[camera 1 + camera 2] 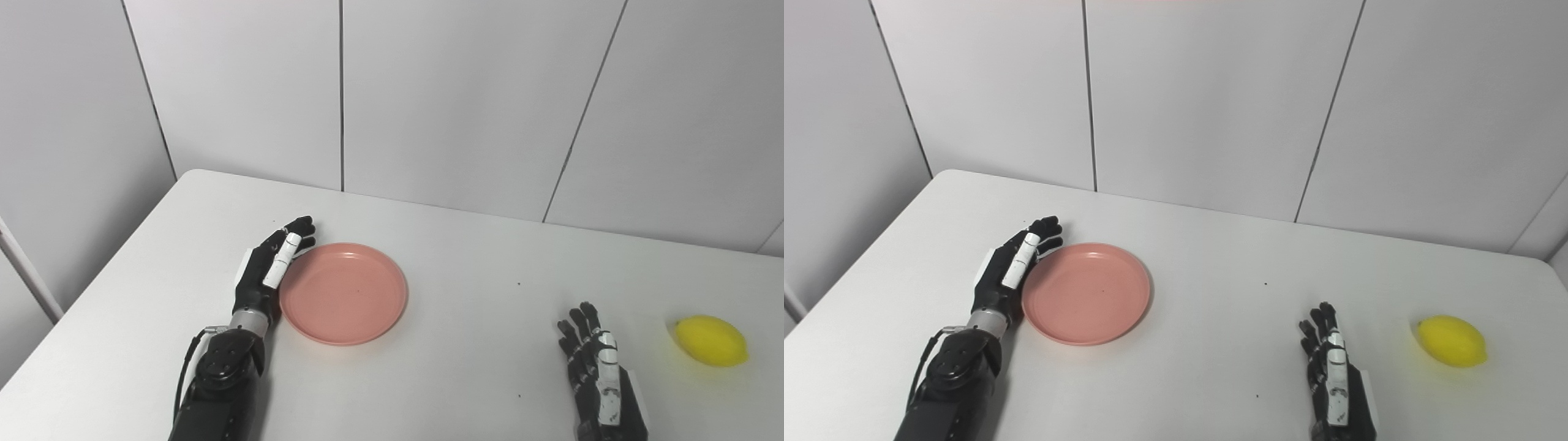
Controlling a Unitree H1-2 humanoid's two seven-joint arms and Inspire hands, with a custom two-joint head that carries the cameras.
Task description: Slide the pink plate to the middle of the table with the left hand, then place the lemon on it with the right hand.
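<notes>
With the spread black left hand (269, 266) flat against the left rim of the round pink plastic plate (344, 293), left of frame centre, an off-centre push could spin it, while the open right hand (597, 367) waits near the yellow lemon (712, 340) at lower right.

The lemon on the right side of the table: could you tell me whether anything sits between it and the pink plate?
The open right hand's fingers reach into that path. The lemon and the pink plate are otherwise separated by bare table. The right hand rests open nearer the robot, just left of the lemon, its fingertips reaching across that line. The left hand lies against the plate's far-left rim.
</notes>
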